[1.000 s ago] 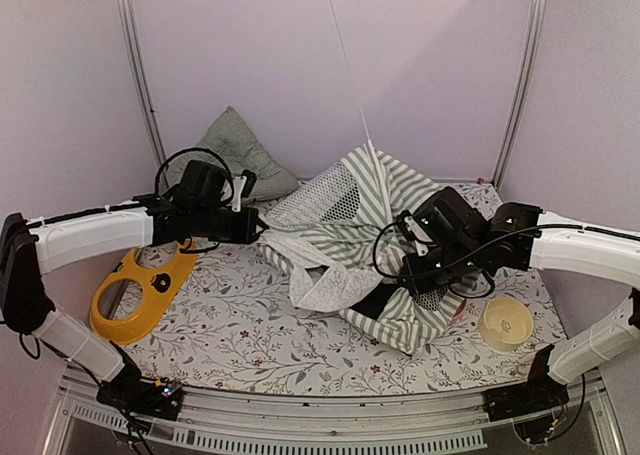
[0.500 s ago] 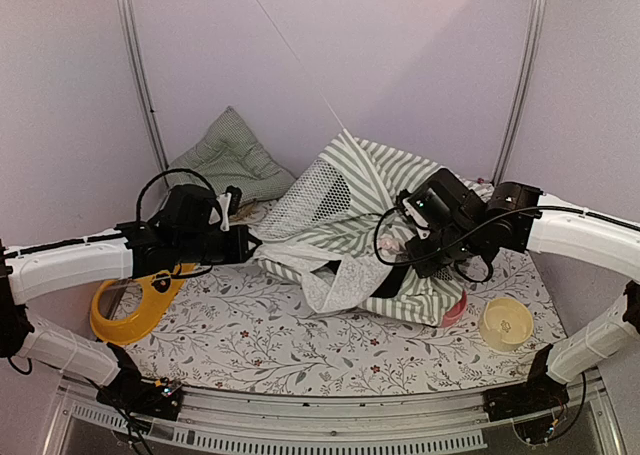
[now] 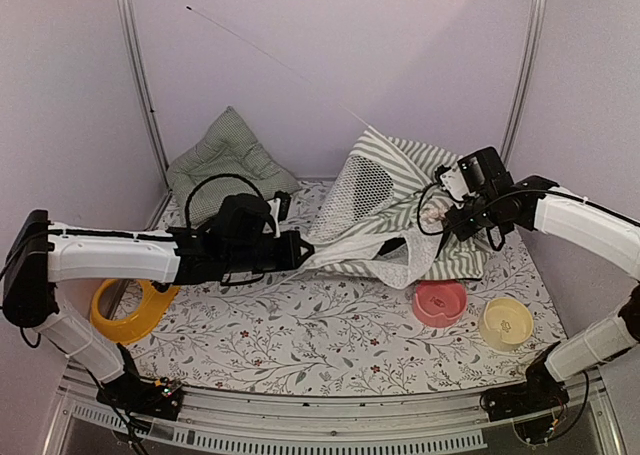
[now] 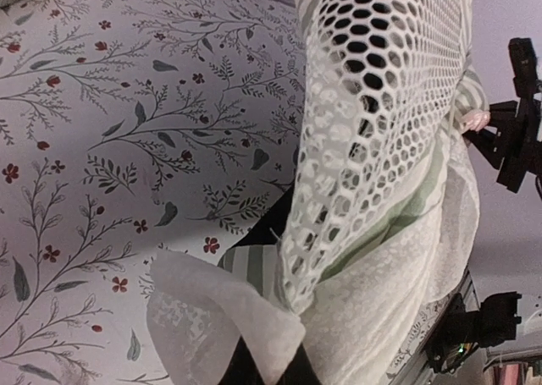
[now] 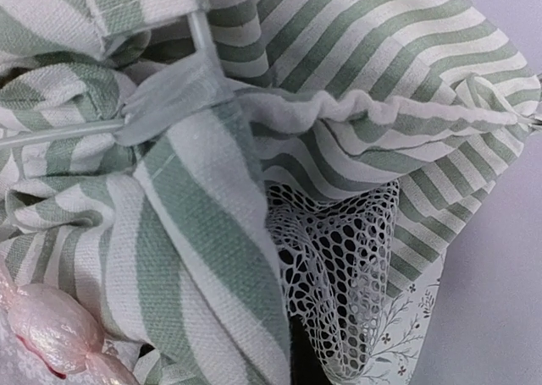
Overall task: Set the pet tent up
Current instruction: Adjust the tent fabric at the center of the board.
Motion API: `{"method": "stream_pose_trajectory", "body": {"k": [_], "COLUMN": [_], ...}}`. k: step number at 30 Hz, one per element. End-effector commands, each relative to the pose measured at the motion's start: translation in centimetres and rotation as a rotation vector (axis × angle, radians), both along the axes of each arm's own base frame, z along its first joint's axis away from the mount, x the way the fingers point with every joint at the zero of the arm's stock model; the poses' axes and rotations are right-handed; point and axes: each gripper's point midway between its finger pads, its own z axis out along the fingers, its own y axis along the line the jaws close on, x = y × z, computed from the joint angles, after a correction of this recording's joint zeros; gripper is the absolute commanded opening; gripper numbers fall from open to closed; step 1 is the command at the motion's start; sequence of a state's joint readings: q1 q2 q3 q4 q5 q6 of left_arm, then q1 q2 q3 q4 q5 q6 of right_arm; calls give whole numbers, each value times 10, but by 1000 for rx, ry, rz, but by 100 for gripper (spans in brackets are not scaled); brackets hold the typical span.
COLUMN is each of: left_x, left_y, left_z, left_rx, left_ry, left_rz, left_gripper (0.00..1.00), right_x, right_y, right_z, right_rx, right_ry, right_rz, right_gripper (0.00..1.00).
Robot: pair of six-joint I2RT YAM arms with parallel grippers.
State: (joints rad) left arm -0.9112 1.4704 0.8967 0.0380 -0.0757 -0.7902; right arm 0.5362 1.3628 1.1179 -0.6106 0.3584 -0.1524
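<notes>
Item: pet tent (image 3: 400, 210), green-and-white striped fabric with white mesh panel, partly raised and crumpled. Change from the earlier top view: the tent has shifted from the middle of the worktop (image 3: 300, 325) to its far right part, and now rises higher. A pink bowl (image 3: 440, 302), formerly hidden under the fabric, stands uncovered just in front of the tent. A thin pole (image 3: 270, 65) now slants from the tent's peak far up to the left, where before it stood nearly upright. The left arm has reached further right, and the right arm has drawn back toward the far right. Left tool (image 3: 297, 247): fingers together, clamped on a fold of the tent's white lining at its near left edge; the wrist view shows the fold pinched at the fingertips (image 4: 264, 366). Right tool (image 3: 440, 220): closed on bunched striped fabric at the tent's right side, its fingers mostly buried. Also present: yellow bowl (image 3: 506, 322) at near right, green checked cushion (image 3: 225, 160) at far left, orange-yellow feeder (image 3: 120, 320) at near left.
</notes>
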Motion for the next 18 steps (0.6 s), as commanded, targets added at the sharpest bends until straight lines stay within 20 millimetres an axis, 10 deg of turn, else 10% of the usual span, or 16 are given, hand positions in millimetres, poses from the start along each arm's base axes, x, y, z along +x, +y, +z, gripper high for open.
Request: {"method": "stream_pose_trajectory", "body": {"k": [1,13,18], "left_x": [20,68,79], "left_y": [-2,-65,-73], "left_z": [-12,-50,-75], "left_rx": [73,69,93], "left_ry": [-2,46,75], "left_rz": [62,88,125], "left_gripper": [0,0,0], "right_x": [42,75,68], "right_y": [-57,-58,-42], "right_z": [23,-29,-42], "right_rx": [-140,-29,75], "right_ry": [-143,-37,20], "right_rz": [-142,-88,-61], "right_gripper": [0,2,32]}}
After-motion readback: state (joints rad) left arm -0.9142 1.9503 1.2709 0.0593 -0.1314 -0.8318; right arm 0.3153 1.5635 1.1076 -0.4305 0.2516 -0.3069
